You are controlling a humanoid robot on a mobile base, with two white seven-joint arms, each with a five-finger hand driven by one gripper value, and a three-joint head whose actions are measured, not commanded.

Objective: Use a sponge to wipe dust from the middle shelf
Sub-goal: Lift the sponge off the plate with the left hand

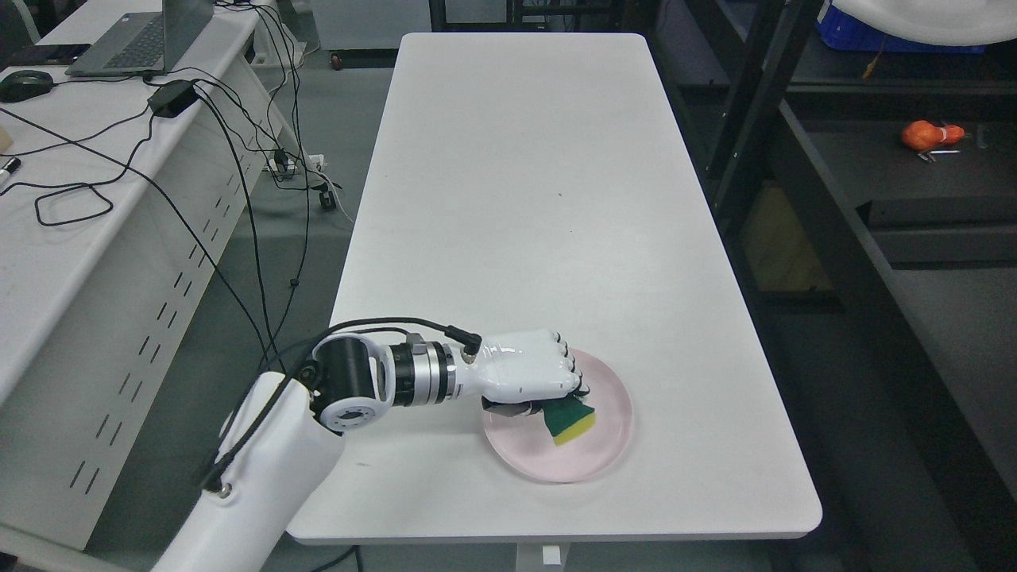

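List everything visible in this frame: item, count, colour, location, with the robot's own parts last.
table: 1, white, centre
plate: 1, pink, near end of table
sponge: 1, green over yellow, above plate, in hand
desk: 1, white, left
laptop: 1, grey, far end of desk
mouse: 1, dark, desk
power adapter: 1, black, desk edge, with cables
shelving: 1, dark, right
orange object: 1, on a shelf, right
left hand: 1, white, fingers curled on sponge
right arm: not in view
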